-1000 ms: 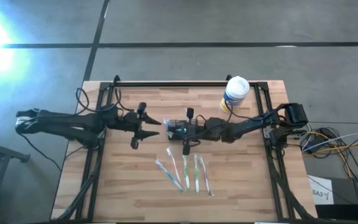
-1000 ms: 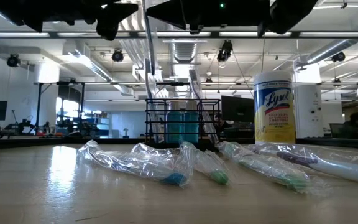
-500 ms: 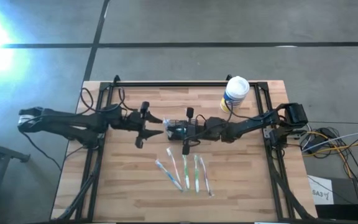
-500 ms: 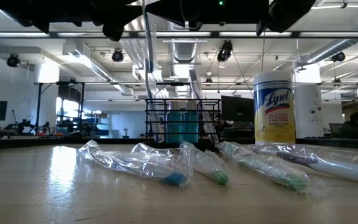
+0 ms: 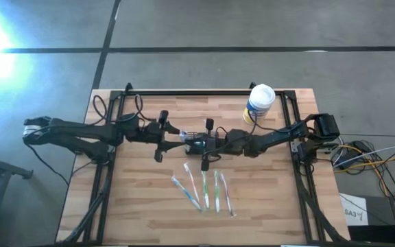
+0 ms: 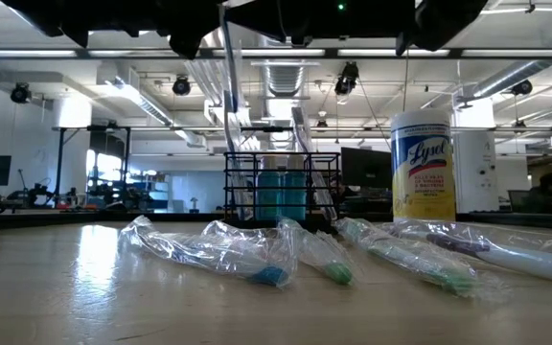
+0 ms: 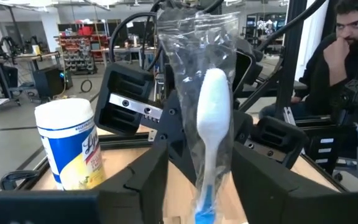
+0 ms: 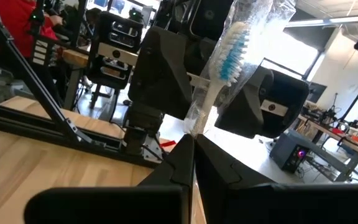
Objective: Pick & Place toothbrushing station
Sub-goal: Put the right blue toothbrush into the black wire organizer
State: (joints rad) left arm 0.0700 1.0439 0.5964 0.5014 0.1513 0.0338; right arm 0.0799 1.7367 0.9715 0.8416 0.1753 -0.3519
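Observation:
The toothbrushing station [image 6: 281, 187], a black wire caddy with teal inserts, stands on its base mid-table; in the high view my right gripper mostly covers it. My right gripper [image 5: 189, 140] [image 8: 192, 146] is above the caddy, pointing level and shut on a toothbrush in a clear wrapper [image 8: 229, 46], bristles up. My left gripper [image 5: 173, 135] [image 7: 199, 162] faces it, also level. Its fingers are open on either side of that toothbrush [image 7: 213, 112]. Whether they touch the wrapper I cannot tell. My right gripper pinches the neck of the wrapped toothbrush [image 8: 194, 124] between its two shut fingers. The fingers come in level from the table's right side and lie across the brush. The toothbrush stands upright in them, leaning a little, its bristle head at the top, clear of the table.
Several wrapped toothbrushes [image 5: 203, 189] [image 6: 257, 254] lie side by side on the wood in front of the caddy. A white-and-yellow wipes tub [image 5: 259, 103] [image 6: 423, 165] stands at the far right. A person [image 7: 347, 56] sits beyond the table.
My left gripper has moved toward the table's right edge, closing in on the upright toothbrush that my right gripper holds. The right gripper and the toothbrush have stayed where they were.

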